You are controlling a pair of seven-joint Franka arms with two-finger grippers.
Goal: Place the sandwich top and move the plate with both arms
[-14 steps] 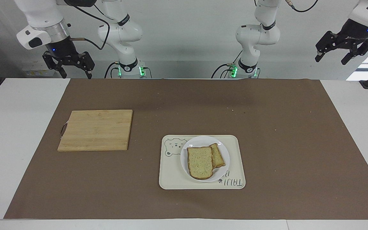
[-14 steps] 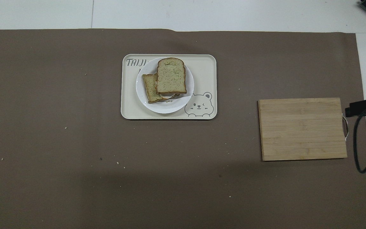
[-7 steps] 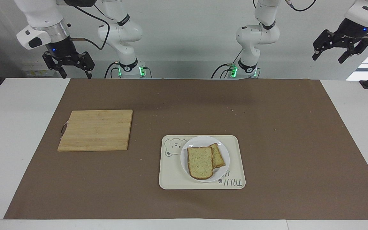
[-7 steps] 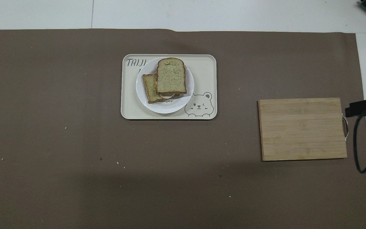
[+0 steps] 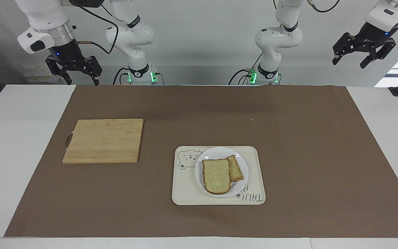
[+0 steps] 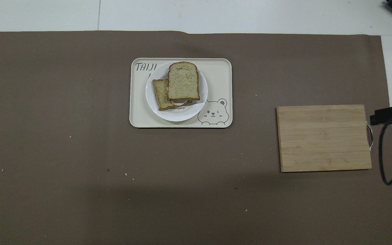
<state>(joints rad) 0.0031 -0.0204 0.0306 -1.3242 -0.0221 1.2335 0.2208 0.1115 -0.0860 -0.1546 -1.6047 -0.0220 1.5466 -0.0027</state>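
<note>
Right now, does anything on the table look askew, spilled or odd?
Slightly. On the white plate, the upper bread slice sits crooked on the slice below, which sticks out toward the left arm's end. Crumbs are scattered on the brown mat. Nothing looks damaged.

Robotics lab, two white arms [image 5: 130, 31] bolted at a paper-covered table [image 5: 12, 138], bare wall
</note>
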